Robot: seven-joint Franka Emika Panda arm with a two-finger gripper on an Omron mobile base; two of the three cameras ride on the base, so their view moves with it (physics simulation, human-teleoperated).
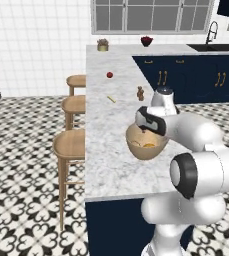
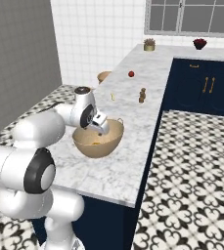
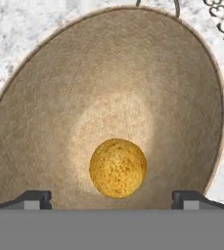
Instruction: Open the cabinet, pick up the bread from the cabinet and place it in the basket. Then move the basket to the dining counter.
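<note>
The tan basket (image 1: 147, 149) (image 2: 99, 145) (image 3: 108, 73) stands on the marble dining counter (image 1: 106, 165) (image 2: 128, 171), near its front end. The golden-brown bread (image 3: 118, 168) (image 1: 149, 145) (image 2: 95, 143) lies at the bottom of the basket. My gripper (image 1: 146, 131) (image 2: 103, 129) (image 3: 111, 199) hangs just over the basket's opening, pointing down into it. It is open, fingers set wide apart with nothing held, and the bread lies below the gap. The tall cabinet is out of view.
A small red fruit (image 1: 109, 75) (image 2: 131, 74), a thin yellow piece (image 1: 111, 99) and a small brown shaker (image 1: 140, 93) (image 2: 142, 95) lie farther along the counter. Wooden stools (image 1: 71, 142) line its left side. Low navy cabinets (image 1: 196, 75) and a sink (image 1: 221, 47) stand at the right.
</note>
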